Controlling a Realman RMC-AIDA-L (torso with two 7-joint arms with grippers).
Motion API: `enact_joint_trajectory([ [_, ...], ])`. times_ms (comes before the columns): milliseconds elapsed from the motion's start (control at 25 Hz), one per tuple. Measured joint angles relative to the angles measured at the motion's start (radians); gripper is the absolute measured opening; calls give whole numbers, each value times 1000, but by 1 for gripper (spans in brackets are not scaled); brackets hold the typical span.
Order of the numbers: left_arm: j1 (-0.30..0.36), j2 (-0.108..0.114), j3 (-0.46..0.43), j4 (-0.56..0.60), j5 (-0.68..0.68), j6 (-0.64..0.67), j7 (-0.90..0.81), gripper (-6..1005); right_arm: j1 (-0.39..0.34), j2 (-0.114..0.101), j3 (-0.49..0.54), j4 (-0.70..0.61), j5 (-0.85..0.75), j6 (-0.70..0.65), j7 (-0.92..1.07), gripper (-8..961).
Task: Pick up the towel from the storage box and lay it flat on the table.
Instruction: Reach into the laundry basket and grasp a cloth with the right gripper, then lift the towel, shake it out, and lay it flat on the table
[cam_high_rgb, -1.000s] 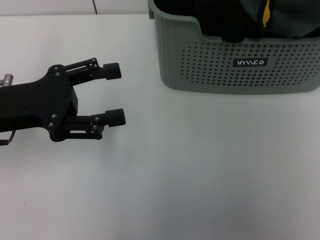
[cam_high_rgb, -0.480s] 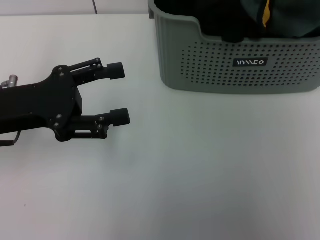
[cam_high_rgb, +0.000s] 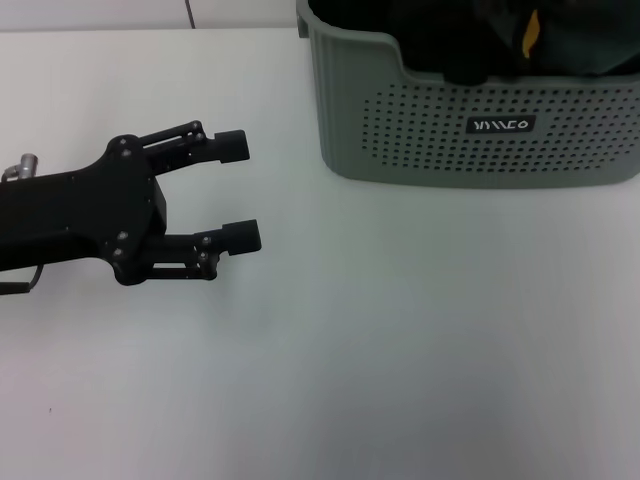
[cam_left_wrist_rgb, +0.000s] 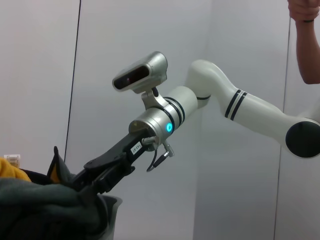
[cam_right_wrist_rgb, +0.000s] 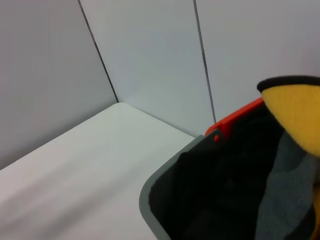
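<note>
Since a second ago the left gripper (cam_high_rgb: 238, 190) has slid a little farther along the table (cam_high_rgb: 400, 330) toward the storage box (cam_high_rgb: 480, 130), and the sliver of yellow showing inside the box looks slightly different. In the head view this gripper hovers over the bare white tabletop, well apart from the box, with its two black fingers spread wide and nothing between them. The grey-green box stands at the far right of the table, its dotted side and small black label facing the camera. The towel (cam_high_rgb: 531, 33) is in the box, seen from the head only as a narrow strip of mustard yellow among dark cloths. From the left wrist view, a yellow edge of the towel (cam_left_wrist_rgb: 11, 171) lies beside a grey-teal cloth (cam_left_wrist_rgb: 35, 210) heaped in the box, and the right gripper (cam_left_wrist_rgb: 95, 177) reaches down into that heap on its white arm (cam_left_wrist_rgb: 250, 112); whether its fingers are spread or closed, or gripping anything, I cannot tell, since the cloth hides the tips. From the right wrist view, a yellow fold of the towel (cam_right_wrist_rgb: 295, 112) with a black edge sits close above the box rim (cam_right_wrist_rgb: 150, 192), with grey and black cloth below it and an orange-red piece (cam_right_wrist_rgb: 235, 117) at the rim.
</note>
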Motion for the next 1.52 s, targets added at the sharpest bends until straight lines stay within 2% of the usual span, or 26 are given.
enact_joint_trajectory([
  [240,2,2,0,-8,1,0,7,875,-13,0,6,6,7,11,-8,603],
  [480,5,1,0,-9,4,-13,7,875,-66,0,13,-21,114,5,-99,375],
  [920,3,0,0,-10,7,-15,7,875,-99,-4,38,-1,143,18,-129,151],
  [1000,1,0,0,-10,7,-15,7,875,-96,-5,37,17,142,25,-131,5],
  [1240,3,0,0,-10,7,-16,7,875,-86,-20,37,62,137,48,-129,58],
  [1520,1,0,0,-22,7,-27,7,875,-62,-22,30,83,115,71,-123,142],
])
